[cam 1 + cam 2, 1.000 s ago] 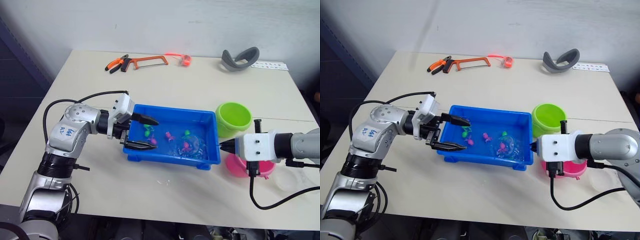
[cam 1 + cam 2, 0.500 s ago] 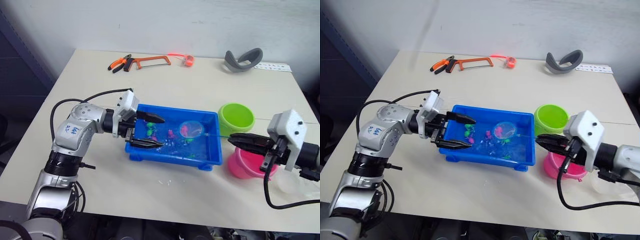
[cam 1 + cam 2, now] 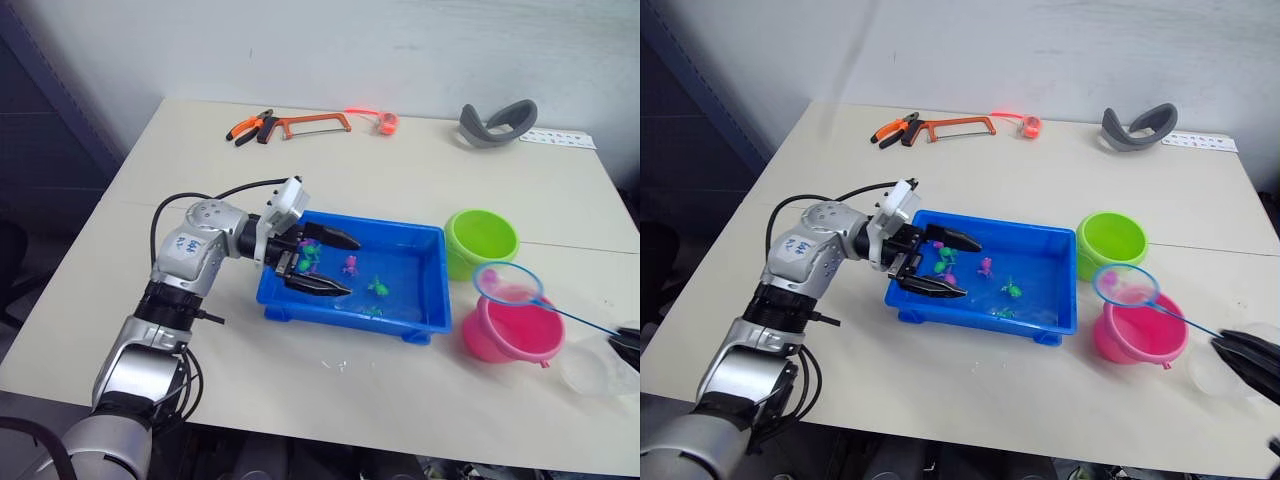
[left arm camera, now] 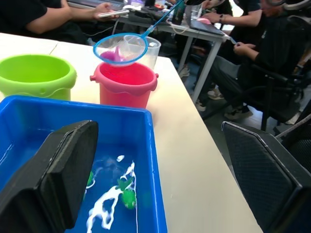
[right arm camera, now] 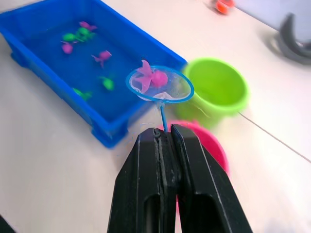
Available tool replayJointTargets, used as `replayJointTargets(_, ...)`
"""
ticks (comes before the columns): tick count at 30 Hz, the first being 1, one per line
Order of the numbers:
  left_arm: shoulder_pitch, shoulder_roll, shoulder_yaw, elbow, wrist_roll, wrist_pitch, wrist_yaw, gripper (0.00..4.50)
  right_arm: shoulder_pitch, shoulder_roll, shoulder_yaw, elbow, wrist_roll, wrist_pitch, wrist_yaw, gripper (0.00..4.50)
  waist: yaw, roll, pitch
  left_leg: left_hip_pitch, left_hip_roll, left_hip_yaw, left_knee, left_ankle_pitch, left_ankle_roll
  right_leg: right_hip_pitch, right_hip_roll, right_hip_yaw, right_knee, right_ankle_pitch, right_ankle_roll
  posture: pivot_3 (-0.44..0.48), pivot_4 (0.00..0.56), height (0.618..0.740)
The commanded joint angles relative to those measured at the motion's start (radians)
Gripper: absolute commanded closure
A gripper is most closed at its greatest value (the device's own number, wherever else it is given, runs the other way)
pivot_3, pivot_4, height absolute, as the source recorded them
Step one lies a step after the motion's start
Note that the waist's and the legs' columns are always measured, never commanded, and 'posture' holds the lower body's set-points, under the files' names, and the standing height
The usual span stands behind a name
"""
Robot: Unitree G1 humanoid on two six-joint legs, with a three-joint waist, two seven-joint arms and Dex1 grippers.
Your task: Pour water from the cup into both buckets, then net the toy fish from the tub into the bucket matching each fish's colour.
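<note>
One magenta plastic fish (image 5: pixel 151 77) has left the shallow blue plastic tub (image 3: pixel 430 262): the right gripper (image 5: pixel 167 138), clamped on the handle, now holds the light-blue-rimmed net (image 3: pixel 508 284) above the hot pink bucket (image 3: pixel 512 330), ready for tipping; the left gripper (image 3: pixel 322 264) gapes.

Along the far edge of the cream surface (image 3: pixel 400 190), orange-handled pliers (image 3: pixel 248 127) are seen touching an orange-framed hacksaw (image 3: pixel 310 123) — a small orange item (image 3: pixel 385 122) just beside it. A grey curved band (image 3: pixel 498 122) and a white strip (image 3: pixel 560 138) lie far right.

Shared office/lab: seated people (image 4: pixel 46 17) at desks w/ black mesh chair (image 4: pixel 265 182); orange-framed hacksaw (image 3: pixel 312 124), orange-handled pliers (image 3: pixel 246 128) on beige worktop (image 3: pixel 400 180).
</note>
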Motion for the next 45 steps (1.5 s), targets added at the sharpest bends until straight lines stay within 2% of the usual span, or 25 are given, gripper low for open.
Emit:
replayJointTargets(1,-0.045,-0.026,0.000,0.029,0.007,-0.044,-0.032,0.06,0.100,0.060,-0.074,-0.010,-0.062,-0.137,0.038,4.50,0.000,0.000,0.000,0.001,0.000,0.001,-0.002,0.000,0.000,0.000,0.000,0.001,0.000,0.000,0.000,0.000,0.150,0.740)
replayJointTargets(5,-0.075,-0.055,-0.002,0.050,0.006,-0.051,-0.053,0.06,0.193,0.107,-0.037,-0.006,-0.227,-0.317,0.050,4.50,-0.007,0.000,0.000,0.013,-0.001,0.006,-0.012,0.001,0.000,0.008,-0.001,0.005,-0.005,0.000,0.000,0.000,0.150,0.740)
replayJointTargets(8,-0.082,-0.065,-0.007,0.065,0.015,-0.068,-0.062,0.06,0.214,0.125,0.011,0.002,-0.347,-0.438,0.031,4.50,-0.016,0.000,0.000,0.014,0.000,0.006,-0.013,0.001,-0.001,0.009,-0.001,0.005,-0.006,0.000,0.000,0.000,0.150,0.740)
replayJointTargets(11,-0.091,-0.071,-0.006,0.075,0.021,-0.075,-0.068,0.06,0.210,0.124,0.071,0.034,-0.564,-0.663,0.013,4.50,-0.021,0.000,0.000,0.014,0.000,0.005,-0.014,0.001,-0.001,0.009,-0.001,0.004,-0.006,0.000,0.000,0.000,0.150,0.740)
replayJointTargets(15,-0.095,-0.072,-0.001,0.083,0.028,-0.084,-0.071,0.06,0.182,0.121,0.132,0.091,-0.745,-0.935,-0.022,4.50,-0.020,0.000,0.000,0.014,0.000,0.005,-0.014,0.002,-0.002,0.009,-0.001,0.004,-0.006,0.000,0.000,0.000,0.150,0.740)
replayJointTargets(20,-0.096,-0.068,0.006,0.065,0.023,-0.074,-0.067,0.06,0.148,0.084,0.209,0.127,-0.884,-1.152,-0.065,4.50,-0.021,0.000,0.000,0.014,0.000,0.006,-0.013,0.002,-0.002,0.009,-0.001,0.004,-0.006,0.000,0.000,0.000,0.150,0.740)
replayJointTargets(25,-0.096,-0.068,0.011,0.063,0.025,-0.076,-0.058,0.06,0.136,0.005,0.199,0.242,-1.075,-1.464,-0.125,4.50,-0.020,0.000,0.000,0.014,0.000,0.005,-0.013,0.002,-0.002,0.009,-0.001,0.004,-0.006,0.000,0.000,0.000,0.150,0.740)
replayJointTargets(29,-0.095,-0.064,0.011,0.065,0.028,-0.081,-0.057,0.06,0.105,-0.038,0.181,0.305,-1.169,-1.603,-0.194,4.50,-0.021,0.000,0.000,0.014,0.000,0.005,-0.013,0.002,-0.002,0.009,-0.001,0.004,-0.005,0.000,0.000,0.000,0.150,0.740)
replayJointTargets(37,-0.098,-0.066,0.013,0.065,0.032,-0.088,-0.049,0.06,0.103,-0.061,0.171,0.379,-1.227,-1.804,-0.296,4.50,-0.021,0.000,0.000,0.015,0.000,0.005,-0.013,0.002,-0.002,0.010,-0.001,0.004,-0.005,0.000,0.000,0.000,0.150,0.740)
replayJointTargets(45,-0.102,-0.079,0.010,0.078,0.040,-0.111,-0.047,0.06,0.099,-0.137,0.176,0.407,-1.271,-1.907,-0.322,4.50,-0.022,0.000,0.000,0.017,0.000,0.005,-0.013,0.002,-0.002,0.012,-0.001,0.004,-0.005,0.000,0.000,0.000,0.150,0.740)
